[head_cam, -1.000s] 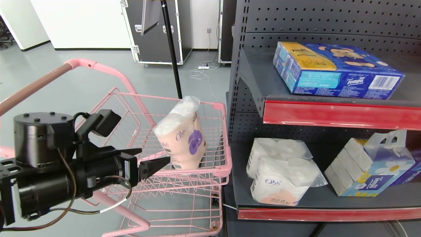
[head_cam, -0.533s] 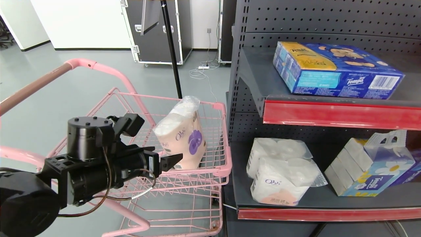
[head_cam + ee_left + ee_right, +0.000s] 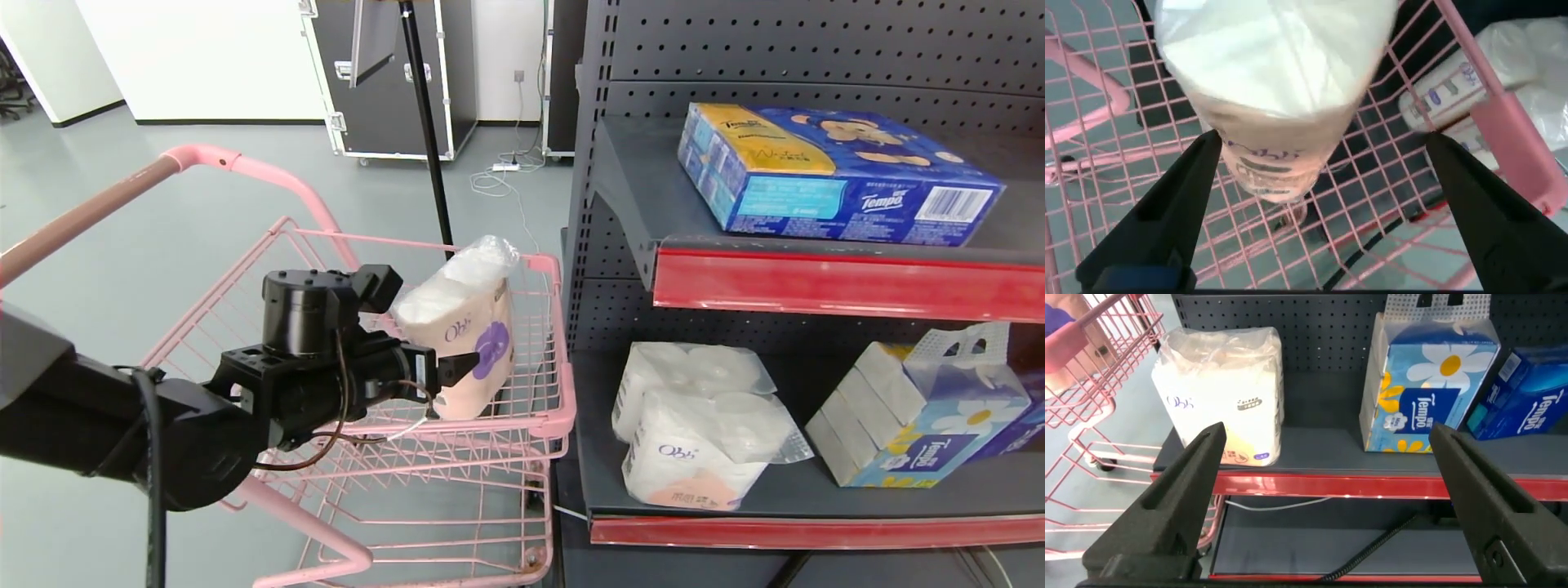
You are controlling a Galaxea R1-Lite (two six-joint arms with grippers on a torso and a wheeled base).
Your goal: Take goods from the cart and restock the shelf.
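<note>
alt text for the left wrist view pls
The left gripper, jaws open wide, straddles a plastic-wrapped pack of toilet rolls standing on the wire floor of the pink cart. Past the cart's rim lie more white packs.

Black left arm (image 3: 163, 425), screw-topped cylindrical joint (image 3: 300, 309), loose brown cables (image 3: 326, 445), black wedge-fingered tool (image 3: 1321, 139).
</note>
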